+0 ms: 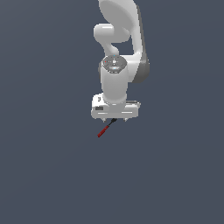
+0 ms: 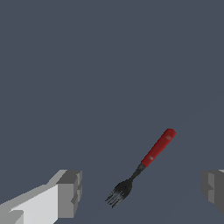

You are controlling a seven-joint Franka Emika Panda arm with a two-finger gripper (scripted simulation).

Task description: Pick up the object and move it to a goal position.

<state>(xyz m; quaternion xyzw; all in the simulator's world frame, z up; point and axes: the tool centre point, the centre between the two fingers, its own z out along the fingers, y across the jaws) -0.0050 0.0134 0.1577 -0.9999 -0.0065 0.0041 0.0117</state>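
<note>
Exterior view, left to right: a small fork with a thin red handle and a short black tined head (image 1: 104, 129) lies slanted on the plain dark blue-grey surface (image 1: 43, 166), its red end toward the exterior view's left and its black end tucked just under the front edge of the white two-fingered gripper (image 1: 115, 120). The white jointed robot arm (image 1: 118, 52) stands above the gripper, pointing down, and hides whatever lies directly beneath it.

Wrist view, left to right: one grey finger pad (image 2: 69, 193) on its white finger sits at one side, the fork (image 2: 144, 164) lies in the gap with its black tines nearest the camera and its red handle angled away, and the second grey pad (image 2: 213, 189) sits at the opposite side. The jaws are spread wide and hold nothing; neither pad touches the fork. Whether the fingertips reach the surface cannot be told.
</note>
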